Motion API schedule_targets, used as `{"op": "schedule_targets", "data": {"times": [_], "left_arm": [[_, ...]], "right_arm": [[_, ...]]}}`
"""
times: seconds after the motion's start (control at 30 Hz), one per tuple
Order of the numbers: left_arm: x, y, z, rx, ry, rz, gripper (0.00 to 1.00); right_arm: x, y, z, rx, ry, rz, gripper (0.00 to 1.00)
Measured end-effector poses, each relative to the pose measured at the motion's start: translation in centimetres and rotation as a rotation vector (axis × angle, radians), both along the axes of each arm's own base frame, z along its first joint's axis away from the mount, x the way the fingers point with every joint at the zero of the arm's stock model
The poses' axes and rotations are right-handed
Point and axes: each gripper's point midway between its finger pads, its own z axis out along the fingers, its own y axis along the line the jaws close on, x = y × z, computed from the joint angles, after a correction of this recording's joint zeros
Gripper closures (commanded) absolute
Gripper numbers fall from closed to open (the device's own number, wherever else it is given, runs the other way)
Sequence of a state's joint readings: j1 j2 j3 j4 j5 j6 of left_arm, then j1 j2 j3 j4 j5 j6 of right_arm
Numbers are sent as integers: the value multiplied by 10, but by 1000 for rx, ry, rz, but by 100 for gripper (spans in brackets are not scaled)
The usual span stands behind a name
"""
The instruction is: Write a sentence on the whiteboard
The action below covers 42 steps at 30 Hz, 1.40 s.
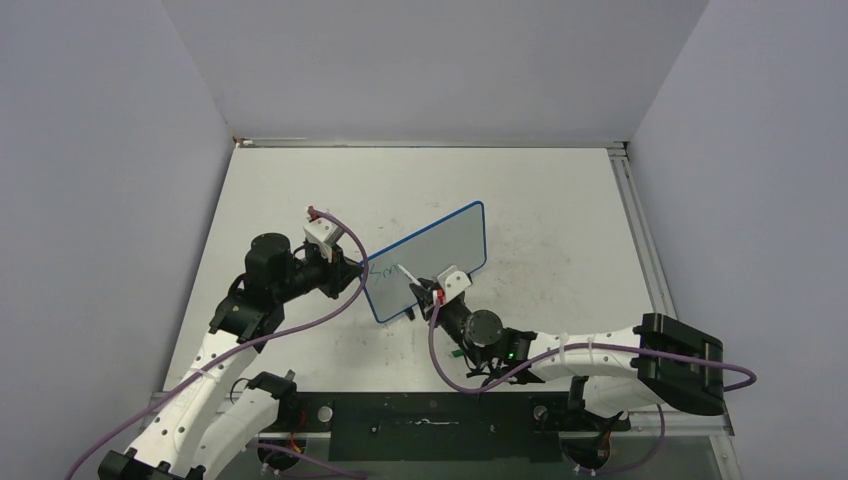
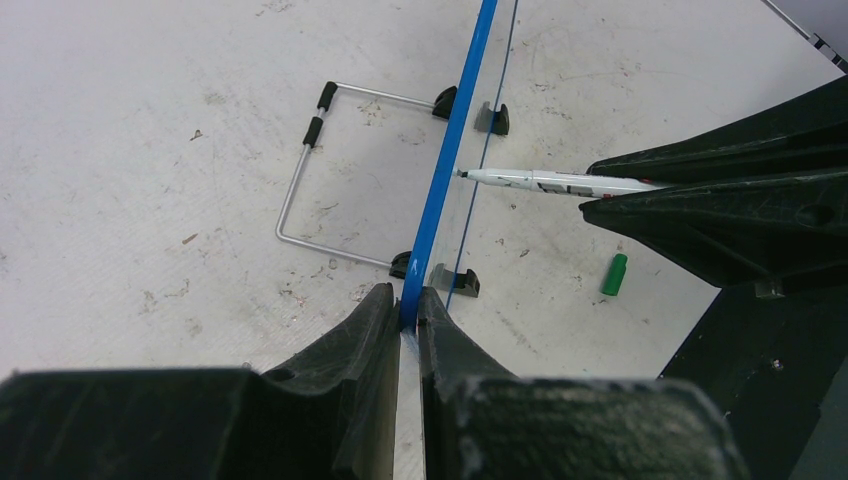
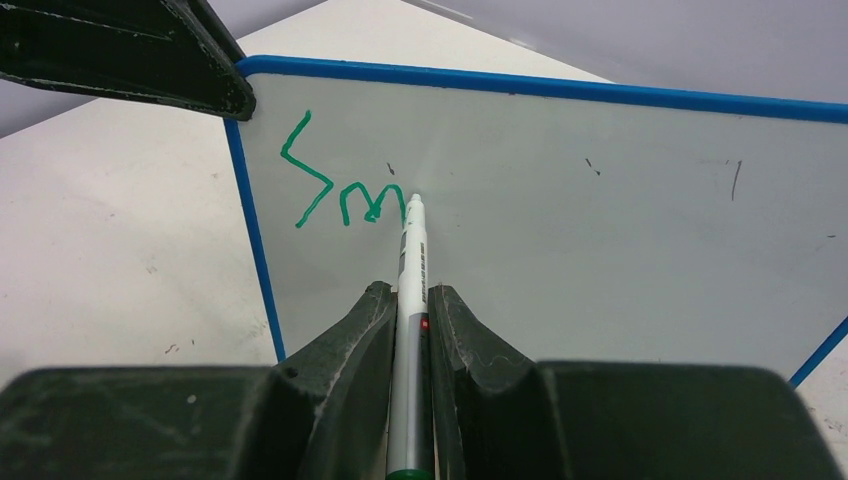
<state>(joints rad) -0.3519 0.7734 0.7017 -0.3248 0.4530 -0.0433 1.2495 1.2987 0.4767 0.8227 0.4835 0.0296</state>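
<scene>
Right gripper point(image 3: 410, 300) pinching a marker point(image 3: 412, 255) against the whiteboard point(image 3: 600, 200)

Its jaws are closed tight on the marker's barrel, and a green cap point(image 2: 614, 274) lies loose on the tabletop point(image 1: 560, 200) nearby. The marker tip touches the board just right of the sentence point(image 3: 345, 185), which reads only "Sm". The board stands upright near the tabletop's middle. The left gripper point(image 2: 410, 305) has its jaws clamped on the board's blue left edge. Behind the board, a wire stand point(image 2: 300, 190) rests flat.
</scene>
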Motion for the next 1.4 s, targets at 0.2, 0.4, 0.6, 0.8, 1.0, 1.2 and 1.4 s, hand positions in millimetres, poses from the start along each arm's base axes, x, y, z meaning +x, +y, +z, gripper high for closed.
{"op": "schedule_targets", "data": {"times": [0.2,0.4,0.6,0.8,1.0,1.2,1.4], "left_arm": [[0,0,0,0,0,0,100],[0,0,0,0,0,0,100],[0,0,0,0,0,0,100],[0,0,0,0,0,0,100],[0,0,0,0,0,0,100],[0,0,0,0,0,0,100],[1,1,0,2,0,4,100]], "right_arm": [[0,0,1,3,-1,1,95],[-2,-5,20,54,-19,2,95],[-1,-7,27,63,-35,-1,95],[4,-10,27,47,-50,-15,95],[11,-11,21,27,-51,-23,95],[12,-10,20,26,-51,-19,95],[12,-8,18,30,-45,-17,95]]}}
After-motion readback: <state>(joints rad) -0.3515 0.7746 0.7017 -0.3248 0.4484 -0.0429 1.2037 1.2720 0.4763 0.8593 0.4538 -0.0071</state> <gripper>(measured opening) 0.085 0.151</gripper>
